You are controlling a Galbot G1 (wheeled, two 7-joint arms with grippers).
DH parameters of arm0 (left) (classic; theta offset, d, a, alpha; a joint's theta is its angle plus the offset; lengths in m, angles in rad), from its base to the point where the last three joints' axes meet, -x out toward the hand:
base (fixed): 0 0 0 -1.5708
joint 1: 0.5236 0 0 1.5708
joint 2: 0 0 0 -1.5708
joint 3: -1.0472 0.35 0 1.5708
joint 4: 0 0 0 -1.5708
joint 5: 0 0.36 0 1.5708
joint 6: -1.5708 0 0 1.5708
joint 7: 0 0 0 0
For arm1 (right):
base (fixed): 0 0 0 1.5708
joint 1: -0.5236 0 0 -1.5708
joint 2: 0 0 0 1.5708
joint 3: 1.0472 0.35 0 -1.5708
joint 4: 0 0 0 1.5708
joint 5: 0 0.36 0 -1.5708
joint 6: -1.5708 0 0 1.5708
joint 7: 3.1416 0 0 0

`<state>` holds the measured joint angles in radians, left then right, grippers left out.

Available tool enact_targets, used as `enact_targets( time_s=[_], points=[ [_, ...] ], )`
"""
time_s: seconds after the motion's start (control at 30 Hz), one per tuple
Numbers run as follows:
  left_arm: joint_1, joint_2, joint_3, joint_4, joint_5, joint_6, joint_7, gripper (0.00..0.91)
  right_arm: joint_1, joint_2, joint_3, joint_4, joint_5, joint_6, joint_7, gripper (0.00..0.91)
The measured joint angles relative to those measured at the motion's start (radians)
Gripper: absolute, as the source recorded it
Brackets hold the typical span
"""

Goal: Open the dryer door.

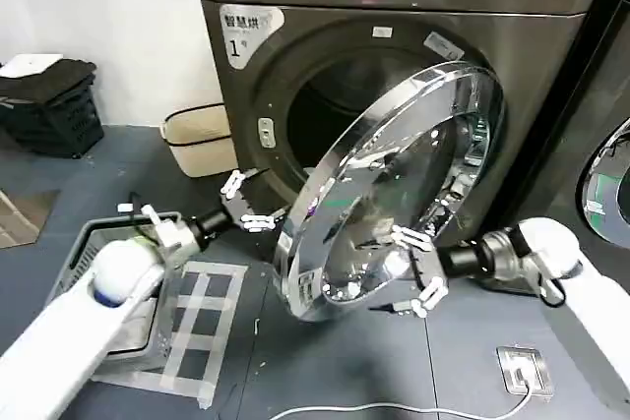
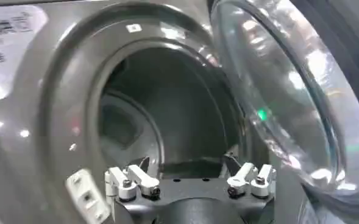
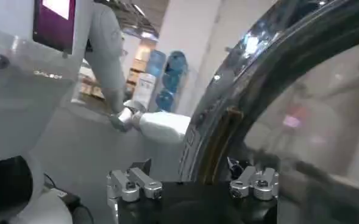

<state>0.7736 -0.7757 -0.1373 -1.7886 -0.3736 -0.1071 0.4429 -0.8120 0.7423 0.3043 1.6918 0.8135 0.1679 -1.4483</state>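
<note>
One dryer door (image 1: 394, 194), swung open at centre. Two grippers: left gripper (image 1: 243, 204) at nine o'clock, right gripper (image 1: 418, 272) at five. Three laundry baskets: a dark basket (image 1: 49, 105) at ten, a grey basket (image 1: 94, 243) at eight, and a cream basket (image 1: 197, 137).

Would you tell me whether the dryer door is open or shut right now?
Open. The door is swung well away from the drum opening, whose dark interior is exposed.

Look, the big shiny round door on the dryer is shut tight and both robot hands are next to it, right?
Not quite. The dryer door is swung open; the head view shows the dark drum opening behind it. The left hand and right hand are beside it.
</note>
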Motion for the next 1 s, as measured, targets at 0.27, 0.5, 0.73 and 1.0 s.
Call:
enact_targets(
  time_s=[0.27,0.5,0.73,1.0],
  points=[
    [-0.097,-0.022,0.127,0.027,-0.023,-0.017,0.028,0.907,-0.293,-0.014,0.288,0.056,0.011,0.032,-0.012,0.907],
    [-0.16,-0.049,0.212,0.052,-0.046,-0.043,0.051,0.907,-0.54,0.025,0.557,0.102,0.025,0.046,-0.012,0.907],
    [-0.213,-0.075,0.28,0.072,-0.067,-0.071,0.064,0.907,-0.767,0.116,0.776,0.154,0.031,0.079,-0.012,0.907],
    [-0.27,-0.099,0.367,0.068,-0.085,-0.09,0.073,0.907,-0.949,0.264,0.978,0.143,0.044,0.206,-0.003,0.907]
  ],
)
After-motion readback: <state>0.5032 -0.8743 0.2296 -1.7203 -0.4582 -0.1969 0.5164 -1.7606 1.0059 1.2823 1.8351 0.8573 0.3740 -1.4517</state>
